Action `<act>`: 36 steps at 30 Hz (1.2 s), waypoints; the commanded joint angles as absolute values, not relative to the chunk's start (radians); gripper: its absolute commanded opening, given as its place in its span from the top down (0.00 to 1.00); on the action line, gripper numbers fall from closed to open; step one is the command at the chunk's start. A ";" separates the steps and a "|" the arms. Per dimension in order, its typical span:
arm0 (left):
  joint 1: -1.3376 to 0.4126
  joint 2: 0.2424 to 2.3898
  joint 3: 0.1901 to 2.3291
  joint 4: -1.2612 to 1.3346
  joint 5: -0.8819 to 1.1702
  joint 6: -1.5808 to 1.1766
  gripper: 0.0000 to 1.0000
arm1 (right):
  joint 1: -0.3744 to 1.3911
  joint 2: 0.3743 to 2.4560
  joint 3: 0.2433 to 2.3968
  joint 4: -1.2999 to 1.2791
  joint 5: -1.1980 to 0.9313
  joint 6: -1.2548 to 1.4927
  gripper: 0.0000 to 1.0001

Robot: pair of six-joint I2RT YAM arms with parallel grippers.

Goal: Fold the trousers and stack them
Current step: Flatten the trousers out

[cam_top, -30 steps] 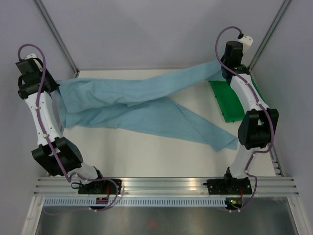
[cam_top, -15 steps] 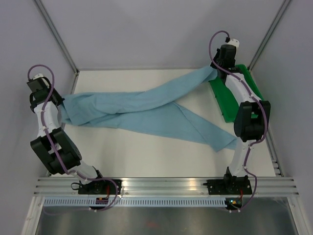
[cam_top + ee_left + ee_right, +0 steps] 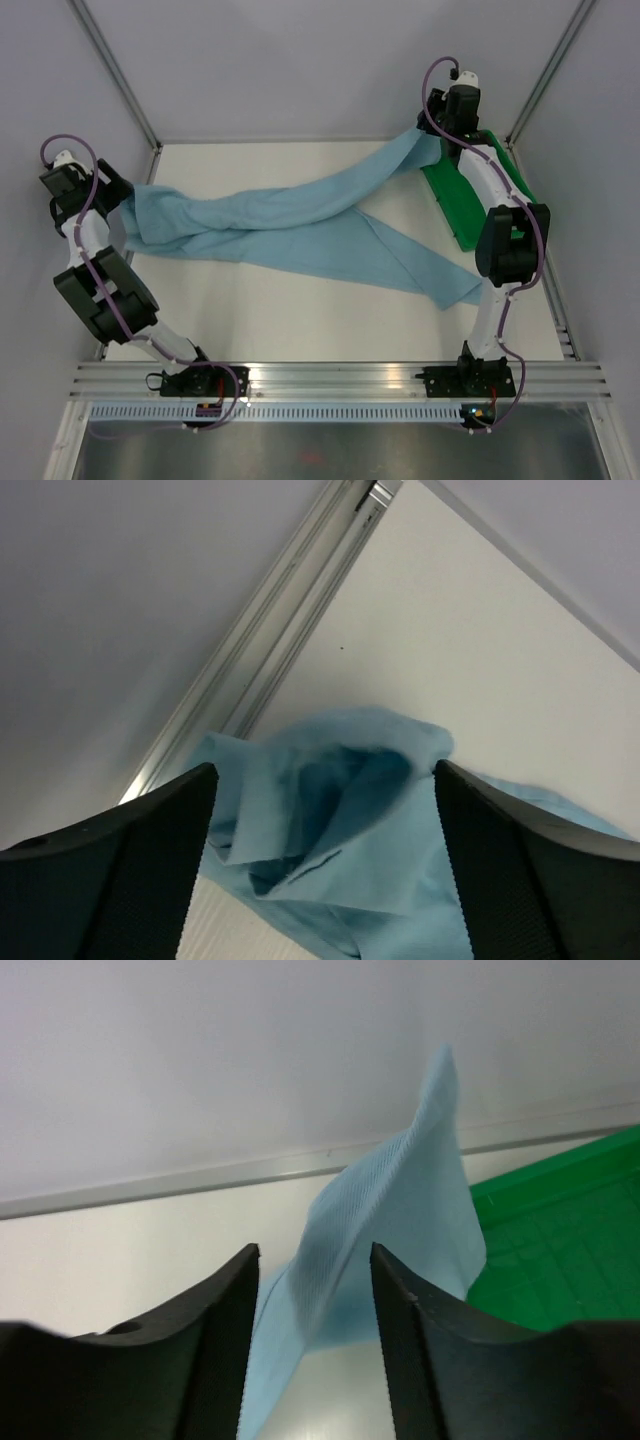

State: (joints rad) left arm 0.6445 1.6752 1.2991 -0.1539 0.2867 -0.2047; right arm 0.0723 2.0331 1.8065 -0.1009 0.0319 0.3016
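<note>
Trousers (image 3: 290, 225) sprawled across white table (image 3: 300, 330), a gripper at each end, neither pinching.

Green tray (image 3: 478, 215) sits far right under the right arm's forearm, and the raised leg end is just beside its left rim. Metal rail (image 3: 270, 650) runs along the table's left edge near the bunched end. The two legs cross mid-table; one runs to the far right corner, the other lies flat toward the near right. Left gripper (image 3: 322, 770) has its jaws spread wide, with crumpled cloth lying on the table beyond them, not held. Right gripper (image 3: 315, 1250) has its jaws partly parted; the leg end stands up in a peak in the gap. Contact with the fingers unclear, no clamp visible.
</note>
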 commanded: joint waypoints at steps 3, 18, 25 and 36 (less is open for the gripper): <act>0.650 1.582 1.250 -0.120 0.278 -0.236 0.00 | 0.074 2.039 1.914 -0.166 -0.080 0.273 0.21; 0.598 1.091 1.076 -0.620 0.250 -0.360 0.07 | 0.080 1.617 1.544 -0.311 -0.073 0.314 0.02; 0.453 0.985 0.979 -0.755 0.216 -0.437 0.22 | 0.158 1.433 1.241 -0.351 -0.195 0.284 0.15; 0.436 1.046 0.732 -0.543 0.180 -0.667 0.54 | 0.317 1.391 0.969 -0.333 -0.065 0.391 0.34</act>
